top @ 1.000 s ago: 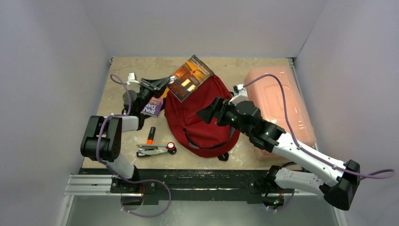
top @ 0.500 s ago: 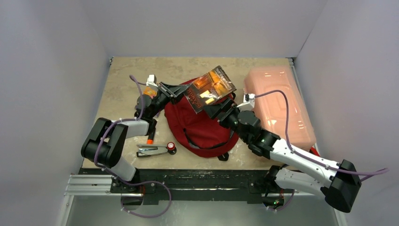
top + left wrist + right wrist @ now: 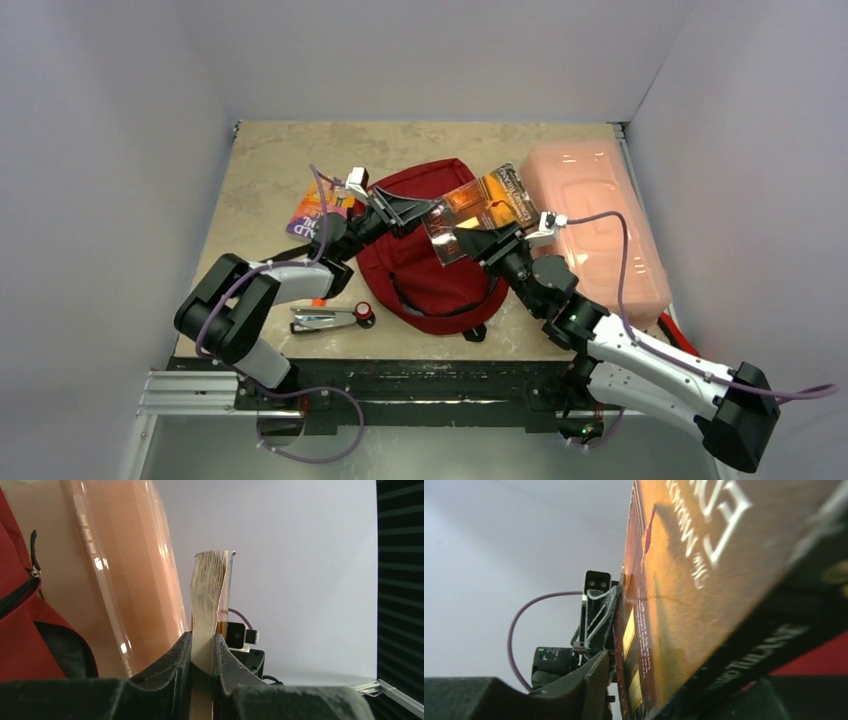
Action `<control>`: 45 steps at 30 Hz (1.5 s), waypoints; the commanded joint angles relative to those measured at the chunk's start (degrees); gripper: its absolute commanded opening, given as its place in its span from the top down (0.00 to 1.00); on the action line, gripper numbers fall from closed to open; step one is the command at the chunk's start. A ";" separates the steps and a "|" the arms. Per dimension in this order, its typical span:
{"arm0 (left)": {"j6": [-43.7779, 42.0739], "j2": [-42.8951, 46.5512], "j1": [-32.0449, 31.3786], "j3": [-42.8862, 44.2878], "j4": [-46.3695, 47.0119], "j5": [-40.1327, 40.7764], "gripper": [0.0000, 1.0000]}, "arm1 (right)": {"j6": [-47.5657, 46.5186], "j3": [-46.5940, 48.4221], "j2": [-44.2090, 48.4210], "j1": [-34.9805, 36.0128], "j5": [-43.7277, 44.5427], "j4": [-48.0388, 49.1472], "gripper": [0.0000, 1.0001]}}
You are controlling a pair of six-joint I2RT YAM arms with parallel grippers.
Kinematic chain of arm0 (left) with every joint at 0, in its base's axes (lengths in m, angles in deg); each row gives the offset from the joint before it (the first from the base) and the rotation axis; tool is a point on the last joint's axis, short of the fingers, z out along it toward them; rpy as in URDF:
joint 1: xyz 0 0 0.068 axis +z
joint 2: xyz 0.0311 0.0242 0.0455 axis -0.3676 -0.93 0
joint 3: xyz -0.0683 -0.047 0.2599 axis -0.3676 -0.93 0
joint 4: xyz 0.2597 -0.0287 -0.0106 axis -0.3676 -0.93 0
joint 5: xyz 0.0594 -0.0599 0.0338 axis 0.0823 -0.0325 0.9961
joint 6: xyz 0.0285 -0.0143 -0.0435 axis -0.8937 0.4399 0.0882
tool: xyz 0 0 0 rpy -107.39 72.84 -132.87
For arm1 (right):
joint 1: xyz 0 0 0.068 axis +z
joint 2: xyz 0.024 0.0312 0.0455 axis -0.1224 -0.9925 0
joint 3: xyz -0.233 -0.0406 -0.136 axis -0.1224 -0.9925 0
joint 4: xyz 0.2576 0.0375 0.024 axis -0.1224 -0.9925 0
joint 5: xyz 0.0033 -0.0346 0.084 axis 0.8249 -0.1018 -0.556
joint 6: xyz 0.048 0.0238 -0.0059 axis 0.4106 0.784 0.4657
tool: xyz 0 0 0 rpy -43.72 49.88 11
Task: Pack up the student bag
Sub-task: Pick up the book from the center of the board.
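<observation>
The dark red student bag [image 3: 415,262] lies flat at the table's middle, and its edge shows in the left wrist view [image 3: 20,625]. Above its right side hangs an orange-and-black paperback book [image 3: 482,207]. My left gripper [image 3: 418,213] is shut on it, with the fingers clamping the page block [image 3: 202,652]. My right gripper [image 3: 480,240] reaches up from below with the book's cover [image 3: 704,580] between its jaws. One right finger [image 3: 596,680] stands a narrow gap off the cover. The book hides the other finger.
A pale pink translucent box [image 3: 595,215] sits at the right, close behind the book. A purple-and-orange book [image 3: 308,210] lies left of the bag. An orange marker [image 3: 318,298], a metal stapler [image 3: 320,319] and a small red-capped item [image 3: 364,313] lie near the front left.
My left arm has carried the book rightward across the bag. My right gripper has swung up to meet it, and its jaws have narrowed around the cover.
</observation>
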 commanded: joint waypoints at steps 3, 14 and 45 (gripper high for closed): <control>-0.19 -0.38 -3.48 4.27 12.18 -5.51 1.00 | -2.51 -2.79 7.10 -0.17 3.73 7.83 0.74; -3.21 -4.84 -5.23 7.51 4.32 -12.16 0.56 | -15.01 9.56 14.86 -0.22 10.17 -15.68 1.00; -57.12 17.24 -4.85 20.25 -32.52 -38.79 0.30 | -41.11 34.40 2.26 -0.17 -43.76 -48.16 1.00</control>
